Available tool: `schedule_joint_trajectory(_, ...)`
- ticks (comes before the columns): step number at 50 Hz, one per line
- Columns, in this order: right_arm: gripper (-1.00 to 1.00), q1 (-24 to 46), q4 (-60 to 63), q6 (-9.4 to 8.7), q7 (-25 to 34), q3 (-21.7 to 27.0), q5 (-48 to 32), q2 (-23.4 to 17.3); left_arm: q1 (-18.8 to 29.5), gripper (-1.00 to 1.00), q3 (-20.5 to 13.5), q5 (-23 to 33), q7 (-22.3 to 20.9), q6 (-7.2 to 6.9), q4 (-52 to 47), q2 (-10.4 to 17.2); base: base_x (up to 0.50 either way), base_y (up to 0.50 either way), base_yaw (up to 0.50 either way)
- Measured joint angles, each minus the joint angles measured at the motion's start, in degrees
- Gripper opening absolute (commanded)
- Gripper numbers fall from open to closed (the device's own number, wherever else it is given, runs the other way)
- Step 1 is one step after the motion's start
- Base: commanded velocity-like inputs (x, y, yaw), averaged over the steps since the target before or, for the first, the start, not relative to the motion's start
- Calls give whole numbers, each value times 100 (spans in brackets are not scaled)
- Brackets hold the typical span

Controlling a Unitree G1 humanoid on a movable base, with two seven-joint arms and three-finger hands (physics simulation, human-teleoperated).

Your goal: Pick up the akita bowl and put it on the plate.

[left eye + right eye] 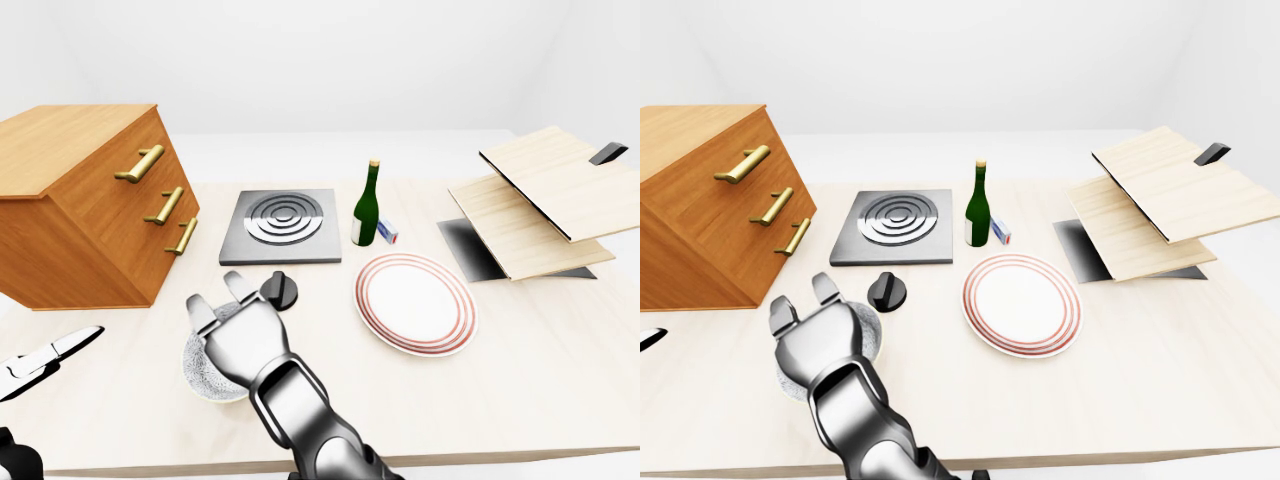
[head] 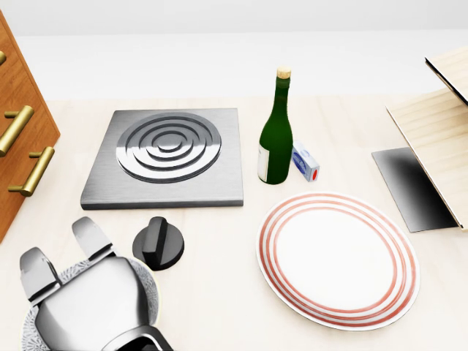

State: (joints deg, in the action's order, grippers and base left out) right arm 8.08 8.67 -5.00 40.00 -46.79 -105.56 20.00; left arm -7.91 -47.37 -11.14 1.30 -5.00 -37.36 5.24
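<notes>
Bowl (image 1: 205, 375): grey patterned, on the table (image 1: 560, 380) at the lower left of the head view, not yet lifted. Most of it is covered by the right hand (image 2: 88, 303). Only its left edge and a strip of the right rim show.

Right hand: silver, back facing the camera, directly over the bowl. Two fingers (image 2: 91, 238) stick out straight past the far rim, spread apart and not curled round anything. Third finger is hidden. Contact with the bowl cannot be judged.

Left hand (image 1: 50, 362): only a white and black sliver at the left edge of the left-eye view. Finger state cannot be told.

Plate (image 2: 336, 259): white with red rings, well to the right of the bowl, nothing on it.

Black knob (image 2: 159, 243): just beside the bowl's upper right, between the bowl and the steel burner (image 2: 168, 153).

Green bottle (image 2: 276, 131): upright above the plate, with a small box (image 2: 305, 162) just to its right.

Wooden drawer chest (image 1: 90, 200): at left in the left-eye view.
</notes>
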Motion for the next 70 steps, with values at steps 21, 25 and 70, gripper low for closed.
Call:
schedule_joint_trajectory(21, 97, 451, -169, 0, 0, -163, 426, 0, 2, 100, 18, -12, 12, 0, 37, 3, 0, 0, 0)
schedule_joint_trajectory(25, 98, 499, -195, 0, 0, -151, 490, 0, 1, 100, 17, -17, 13, 0, 32, 3, 0, 0, 0)
schedule_joint_trajectory(70, 98, 561, -434, 0, 0, 138, 1117, 0, -9, 100, 41, -18, 7, 0, 82, -8, 0, 0, 0)
